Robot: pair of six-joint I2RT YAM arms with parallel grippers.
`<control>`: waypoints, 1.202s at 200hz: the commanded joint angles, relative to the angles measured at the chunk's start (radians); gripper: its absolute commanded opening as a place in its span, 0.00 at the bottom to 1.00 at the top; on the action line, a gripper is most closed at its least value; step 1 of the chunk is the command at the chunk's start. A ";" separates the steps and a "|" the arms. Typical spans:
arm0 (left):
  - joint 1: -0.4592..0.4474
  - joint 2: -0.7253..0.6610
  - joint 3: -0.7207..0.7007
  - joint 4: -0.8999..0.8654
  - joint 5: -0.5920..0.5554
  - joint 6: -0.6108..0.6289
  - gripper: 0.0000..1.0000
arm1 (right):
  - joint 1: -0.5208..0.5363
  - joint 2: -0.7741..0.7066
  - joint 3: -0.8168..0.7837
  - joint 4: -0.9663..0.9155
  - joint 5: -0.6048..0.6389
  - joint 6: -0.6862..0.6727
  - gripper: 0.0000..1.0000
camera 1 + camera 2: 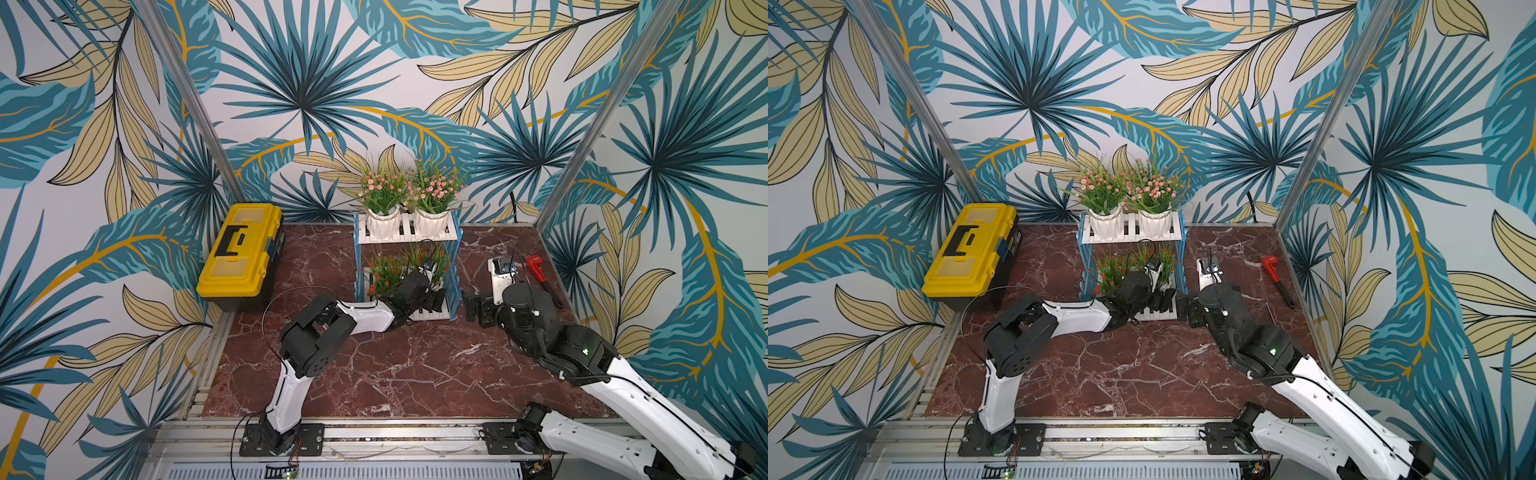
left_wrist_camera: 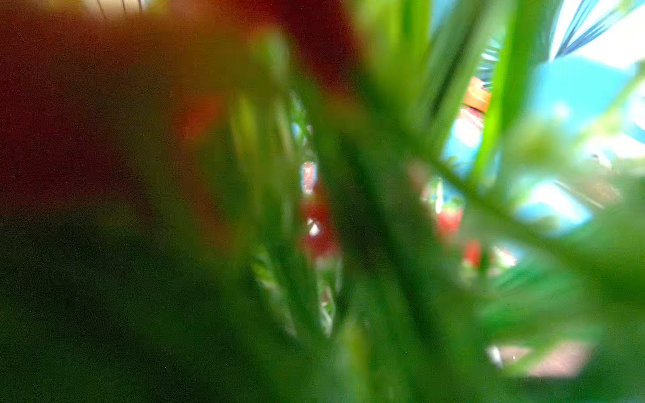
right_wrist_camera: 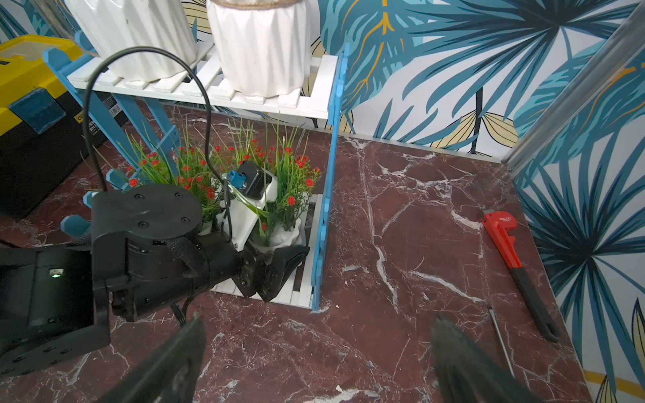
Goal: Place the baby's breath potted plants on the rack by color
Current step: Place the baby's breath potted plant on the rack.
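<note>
Rack (image 1: pixel 407 237): at the back of the table (image 1: pixel 374 374), two steps, upper one to the rear
Upper shelf: two pink plants side by side, left (image 1: pixel 380 191) and right (image 1: pixel 436 187), both upright in white pots
Lower shelf: two red plants, left (image 1: pixel 384 272) and right (image 3: pixel 293 181), close together with their leaves mingling
Left gripper (image 3: pixel 268 272): low over the front slats of the lower shelf, just before the right red plant's pot (image 3: pixel 282 237); fingers parted, nothing seen between them
Left wrist view: filled with blurred green leaves and red specks, no detail to read
Right gripper (image 3: pixel 319 321): fingers spread wide, holding nothing, above bare table just off the rack's right front foot
Toolbox (image 1: pixel 239 249): yellow, lid down, left of the rack and apart from it
Wrench (image 1: pixel 540 276): red, flat on the table near the right wall
</note>
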 commanded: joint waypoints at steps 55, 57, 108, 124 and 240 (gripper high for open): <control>-0.003 0.040 0.053 0.009 -0.027 0.011 0.75 | 0.003 -0.008 -0.048 0.009 -0.002 -0.011 0.99; -0.003 0.040 0.054 0.006 -0.029 0.012 0.77 | 0.003 -0.009 -0.049 0.010 -0.003 -0.010 1.00; -0.006 0.014 0.081 -0.047 -0.056 0.012 1.00 | 0.004 -0.019 -0.066 0.011 -0.001 -0.001 1.00; -0.013 -0.007 0.084 -0.067 -0.057 0.014 0.99 | 0.003 -0.025 -0.070 0.011 0.001 0.005 1.00; -0.059 -0.190 -0.018 -0.104 -0.045 -0.007 0.99 | 0.004 -0.045 -0.090 0.010 0.008 0.017 0.99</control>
